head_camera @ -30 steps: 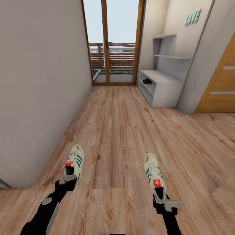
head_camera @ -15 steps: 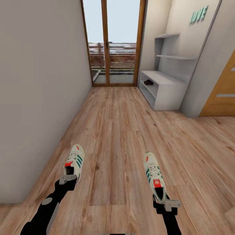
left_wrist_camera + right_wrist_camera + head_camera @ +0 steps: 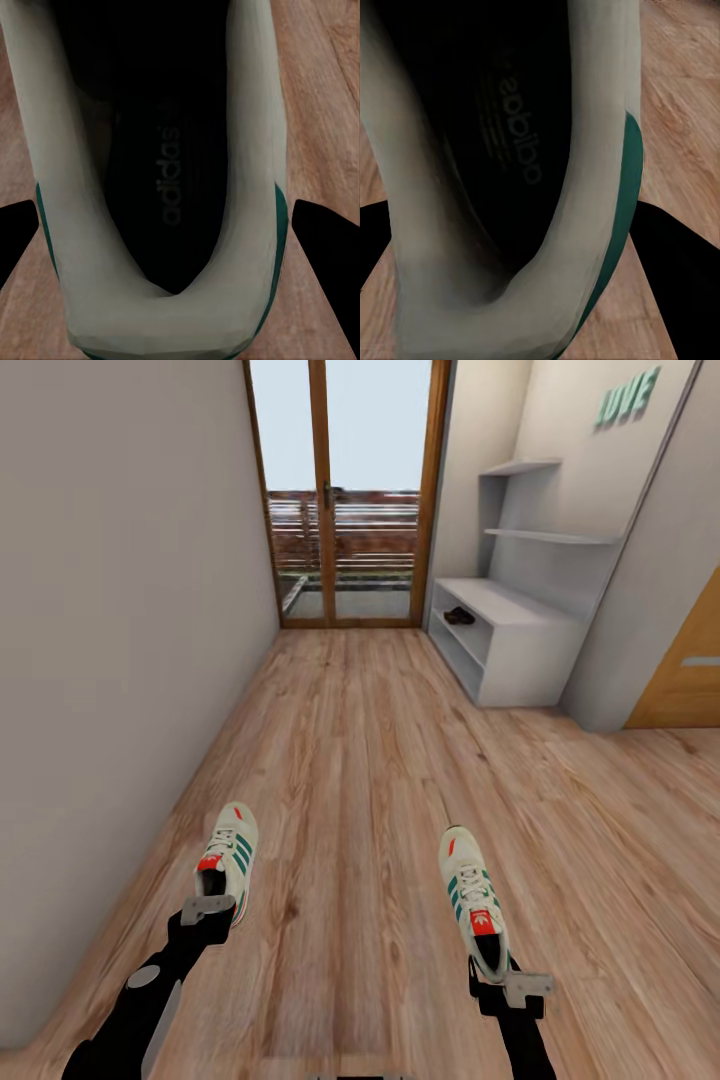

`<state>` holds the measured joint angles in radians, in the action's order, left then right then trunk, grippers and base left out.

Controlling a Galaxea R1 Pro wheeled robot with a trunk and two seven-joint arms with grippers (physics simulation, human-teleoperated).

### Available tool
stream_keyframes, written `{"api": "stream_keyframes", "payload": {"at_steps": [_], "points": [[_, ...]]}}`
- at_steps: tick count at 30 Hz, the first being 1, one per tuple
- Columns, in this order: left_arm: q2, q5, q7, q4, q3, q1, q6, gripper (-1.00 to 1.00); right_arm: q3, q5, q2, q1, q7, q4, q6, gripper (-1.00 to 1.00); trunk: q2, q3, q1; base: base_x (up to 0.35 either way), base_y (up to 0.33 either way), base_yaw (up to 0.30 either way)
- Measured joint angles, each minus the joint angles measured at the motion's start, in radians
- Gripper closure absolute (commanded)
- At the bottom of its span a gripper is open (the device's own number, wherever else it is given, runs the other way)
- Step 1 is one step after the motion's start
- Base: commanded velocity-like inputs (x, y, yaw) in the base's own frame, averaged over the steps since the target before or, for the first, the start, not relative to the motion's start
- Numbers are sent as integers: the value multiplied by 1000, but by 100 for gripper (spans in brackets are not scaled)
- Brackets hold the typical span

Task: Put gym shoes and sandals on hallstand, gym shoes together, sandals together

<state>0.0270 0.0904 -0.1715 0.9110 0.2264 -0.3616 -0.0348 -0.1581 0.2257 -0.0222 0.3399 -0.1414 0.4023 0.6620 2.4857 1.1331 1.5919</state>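
Hallstand (image 3: 505, 650) nearer now, gym shoes (image 3: 228, 855) unchanged in both hands.

Both my arms reach forward and low; my left fingers (image 3: 208, 908) clamp one gym shoe (image 3: 229, 856) at its heel, my right fingers (image 3: 512, 987) clamp the other gym shoe (image 3: 472, 898) likewise

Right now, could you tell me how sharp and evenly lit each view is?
Head view: evenly lit, soft shadows, bright glass door, rack slightly soft. Left wrist view: shoe close and blurry, its inside dark though the insole print reads. Right wrist view: shoe likewise blurred and dark inside.
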Motion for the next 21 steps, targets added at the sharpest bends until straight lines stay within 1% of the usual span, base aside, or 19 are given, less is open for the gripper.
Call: {"api": "stream_keyframes", "payload": {"at_steps": [17,21], "points": [[1,0,0,0,0,0,0,100,0,0,0,0,0,0,0,100,0,0,0,339,0,0],[0,0,0,0,0,0,0,100,0,0,0,0,0,-1,0,100,0,0,0,339,52,0]]}}
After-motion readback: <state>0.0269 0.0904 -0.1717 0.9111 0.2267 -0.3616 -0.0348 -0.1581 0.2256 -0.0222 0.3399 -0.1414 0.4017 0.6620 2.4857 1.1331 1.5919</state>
